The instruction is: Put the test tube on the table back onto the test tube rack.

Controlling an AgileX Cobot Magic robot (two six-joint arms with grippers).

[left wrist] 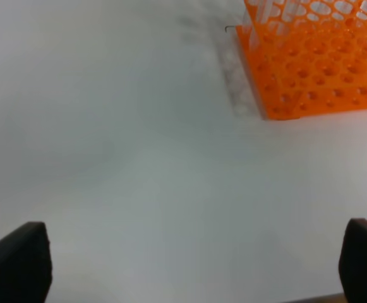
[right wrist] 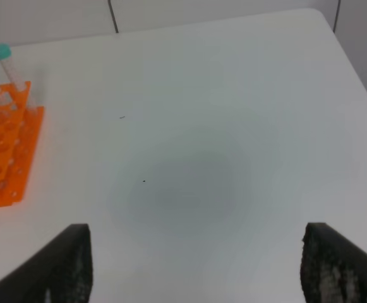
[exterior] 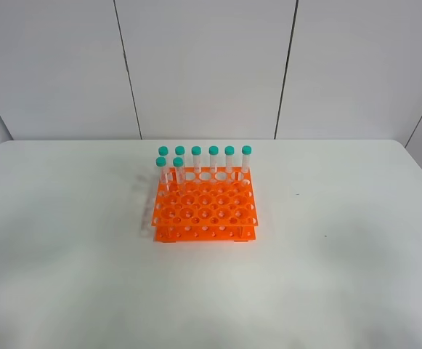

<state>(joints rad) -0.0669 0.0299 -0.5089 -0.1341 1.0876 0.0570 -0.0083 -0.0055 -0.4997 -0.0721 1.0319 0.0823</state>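
Tubes [exterior: 204, 163] upright in rack [exterior: 205, 207] (both hands apart)

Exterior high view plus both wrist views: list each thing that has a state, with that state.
test tube rack: upright on the table, most holes empty.
teal-capped tubes: eight visible, all upright in the rack.
left pincer: open, empty.
right pincer: open, empty.

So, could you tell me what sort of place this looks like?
Probably a lab-style test bench: an orange test tube rack holding teal-capped tubes stands on a bare white table against plain white wall panels.
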